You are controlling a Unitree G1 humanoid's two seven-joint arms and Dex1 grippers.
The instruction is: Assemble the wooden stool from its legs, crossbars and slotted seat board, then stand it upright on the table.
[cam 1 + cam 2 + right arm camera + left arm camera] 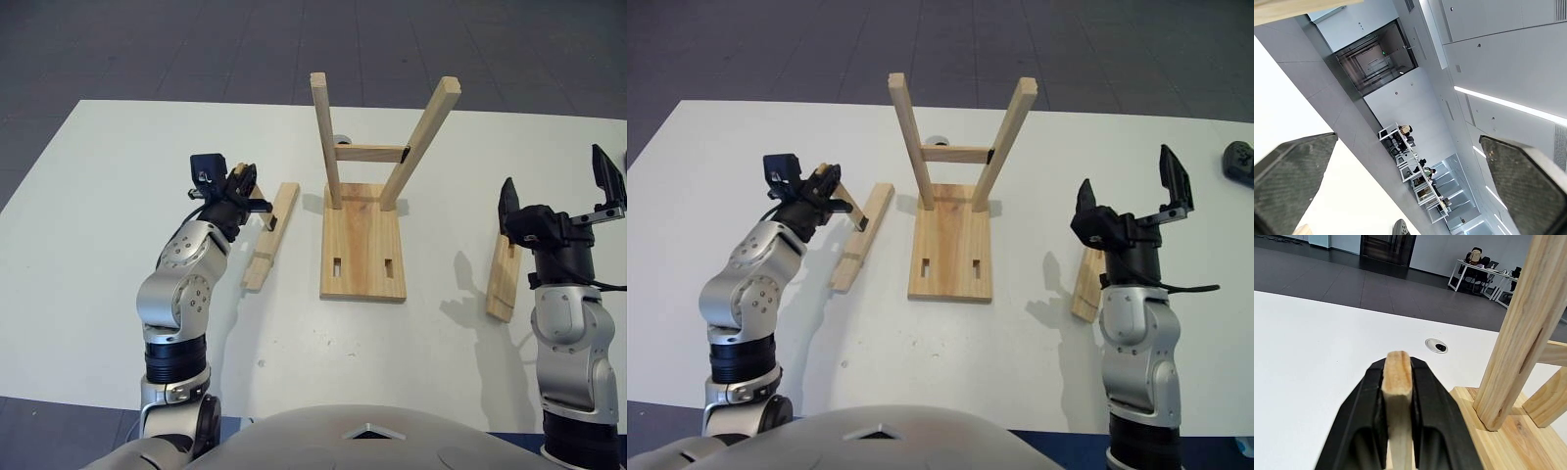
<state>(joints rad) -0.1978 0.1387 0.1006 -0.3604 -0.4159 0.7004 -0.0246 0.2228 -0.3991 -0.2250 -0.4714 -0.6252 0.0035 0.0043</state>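
Note:
The slotted seat board [362, 245] lies flat mid-table. Two legs [324, 132] stand in its far end, joined by a crossbar [370, 152]; two slots near its front edge are bare. My left gripper [253, 202] is just left of the board, shut on a thin wooden piece [1398, 382], a crossbar by its look. Its lower end is by the middle of a loose leg [270, 240] lying on the table. My right gripper [554, 181] is raised at the right, open, fingers [1293, 181] wide apart and pointing up. Another loose leg [504, 282] lies just beneath it.
The white table [118, 294] has free room at its front and far left. A round cable hole [1436, 345] sits behind the standing legs. A dark object [1239, 162] rests at the table's far right edge.

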